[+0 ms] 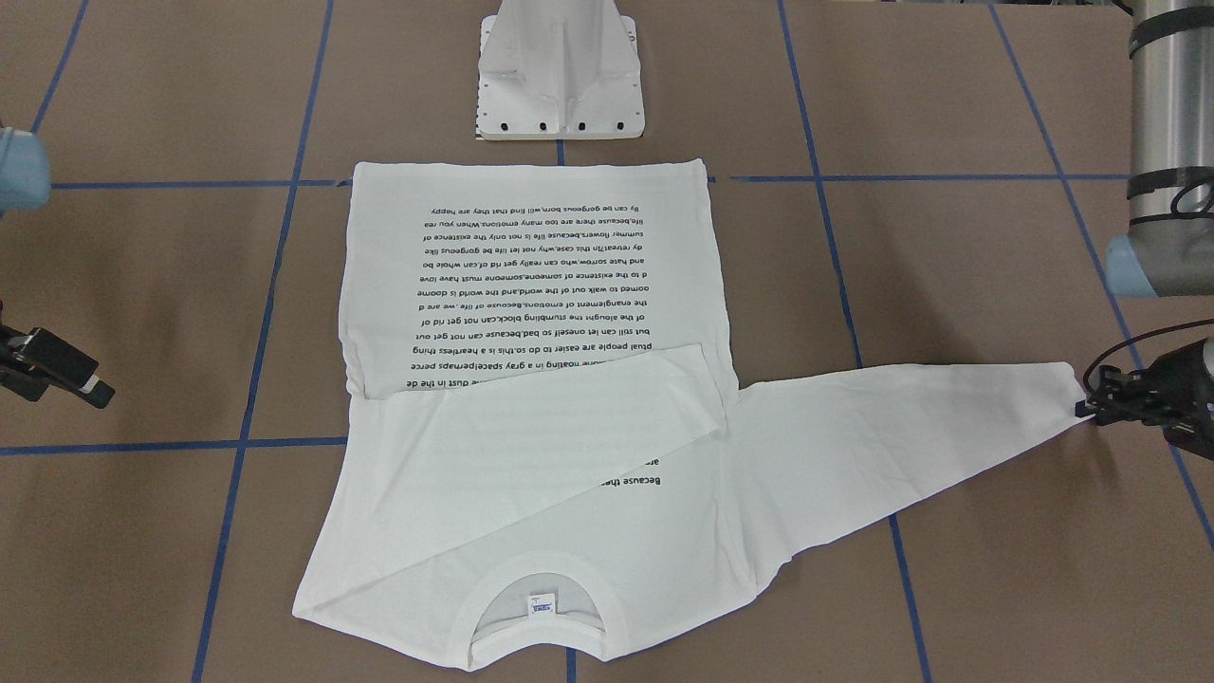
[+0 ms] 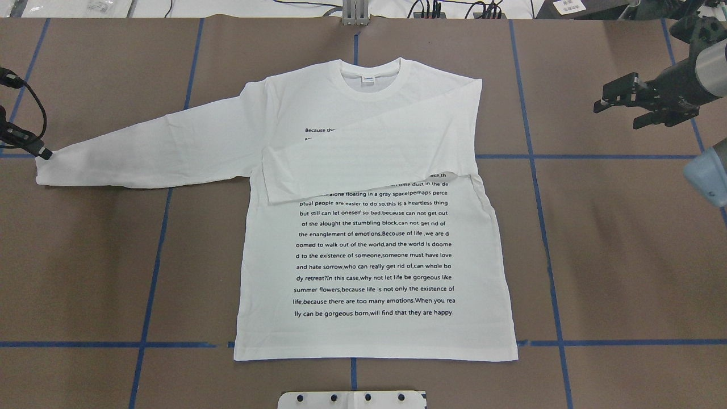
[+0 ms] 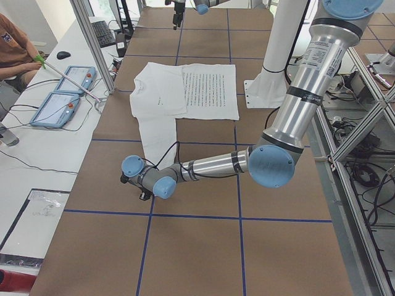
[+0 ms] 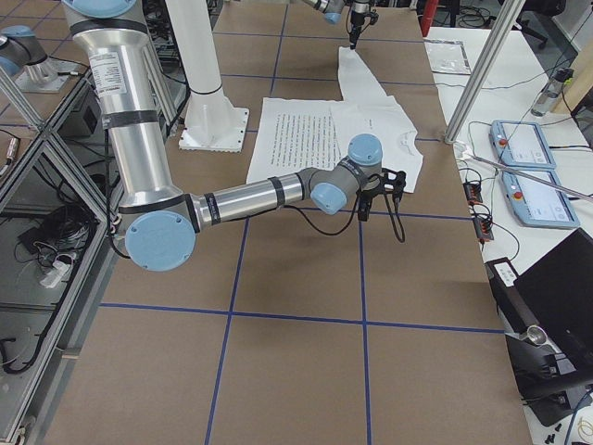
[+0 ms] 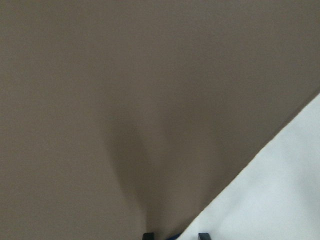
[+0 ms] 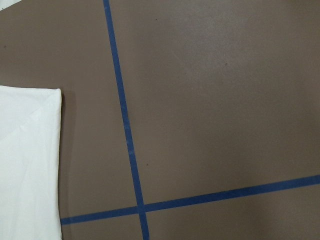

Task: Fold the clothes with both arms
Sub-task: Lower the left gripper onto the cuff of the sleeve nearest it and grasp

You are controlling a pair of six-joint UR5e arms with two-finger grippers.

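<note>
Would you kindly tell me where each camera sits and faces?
Front-facing: across the table, facing the robot; pedestal base, left gripper at right.
Overhead: behind the robot, looking forward-down; right gripper at right.
Exterior left: table's left end; left arm near.
Exterior right: table's right end; right arm near.
Left wrist: down at table, sleeve; fingertips show.
Right wrist: down at blue tape; no robot parts.
Shared: front-facing and overhead show the whole T-shirt.

Lighting: bright, even, from overhead; shadows soft and short. Shirt (image 2: pixel 375 335) near overexposed, print legible. Left wrist view: blurred throughout, dark shadow smear on table (image 5: pixel 75 75). Right wrist view: sharp.
</note>
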